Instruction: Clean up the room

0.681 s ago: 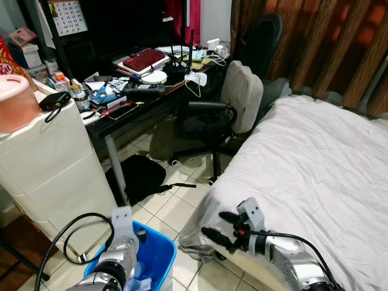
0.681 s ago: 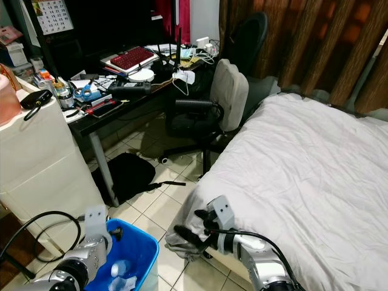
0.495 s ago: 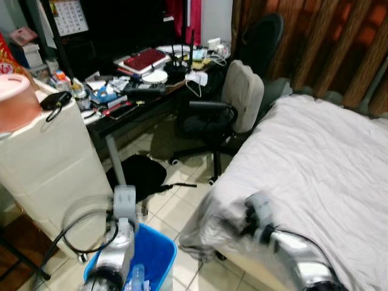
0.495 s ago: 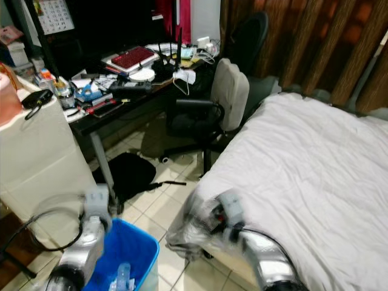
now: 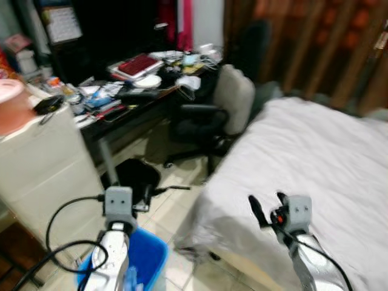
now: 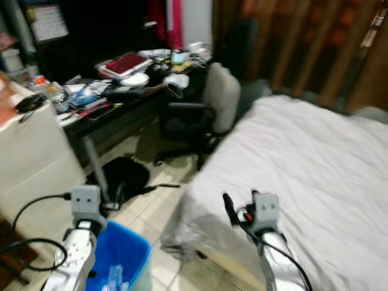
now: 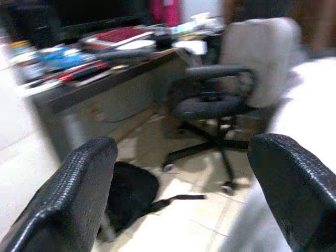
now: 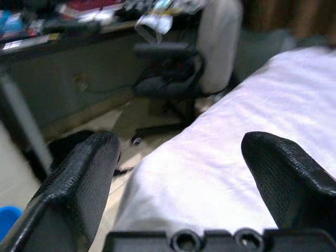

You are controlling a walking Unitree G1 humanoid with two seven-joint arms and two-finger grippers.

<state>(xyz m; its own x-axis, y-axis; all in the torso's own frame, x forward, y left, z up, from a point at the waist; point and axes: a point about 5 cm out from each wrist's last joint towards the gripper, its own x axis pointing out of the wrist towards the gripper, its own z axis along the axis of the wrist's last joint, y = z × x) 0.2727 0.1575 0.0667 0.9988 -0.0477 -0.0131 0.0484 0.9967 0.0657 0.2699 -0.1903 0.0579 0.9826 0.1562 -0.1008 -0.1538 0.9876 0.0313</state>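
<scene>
judging by how things lie, the tidying is only partly done — a blue bin (image 5: 145,257) at the near left already holds some pale scraps, too blurred to name, yet much clutter is left.

at the far left stands a tall cream drawer unit (image 5: 42,163), smooth plastic with rounded fronts, with a pink tub (image 5: 13,106) on top. beside it the dark desk (image 5: 130,109) is crowded: a flat red keyboard (image 5: 140,64), a round white disc-like object (image 5: 149,80), papers and small items that the blur will not let me sort. under the desk a limp black bag (image 5: 134,176) slumps on the pale glossy floor tiles (image 5: 176,206), a strap trailing out.

the left gripper (image 7: 178,194) hangs above the bin, its textured black fingers (image 7: 79,194) spread wide with nothing between them, looking toward the desk and chair. a black cable (image 5: 60,227) loops from that arm.

in the middle is an office chair (image 5: 221,115) — grey padded back, black arms, wheeled star base — pushed up to the desk.

the right gripper (image 5: 267,206) is raised over the near corner of the bed (image 5: 315,151), fingers parted and empty. the bed's white sheet is soft and lightly creased, and a grey fold droops off its near corner toward the floor. behind it hang brown pleated curtains (image 5: 315,48).

what remains, i would say, is the desk litter and the bag.
</scene>
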